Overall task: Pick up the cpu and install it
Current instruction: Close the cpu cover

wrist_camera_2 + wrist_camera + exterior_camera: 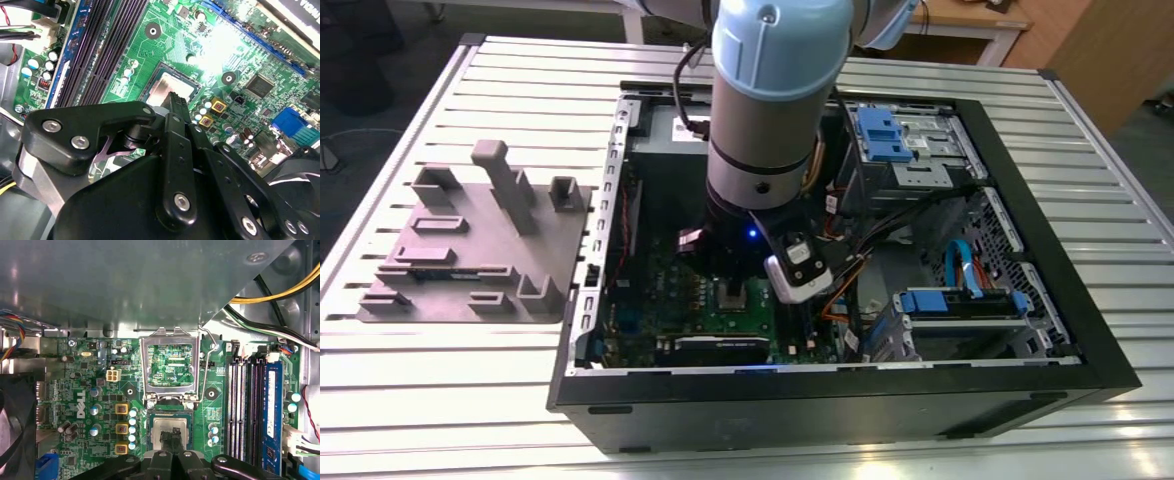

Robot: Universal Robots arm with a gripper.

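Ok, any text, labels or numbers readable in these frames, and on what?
White logo on the motherboard, first wrist view: a brand mark, left unquoted.
Component markings on the motherboard, both wrist views: too small.
White label in the computer case, exterior view: too blurred.
Label strip, second wrist view: cut off, unreadable.

Silver cpu [163,424], green motherboard [100,385], black claw [172,436].

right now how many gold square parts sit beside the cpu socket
3 gold squares, lined up beside the cpu in the first wrist view: one by the raised lid, one middle, one nearest the gripper. Others may be hidden under it.
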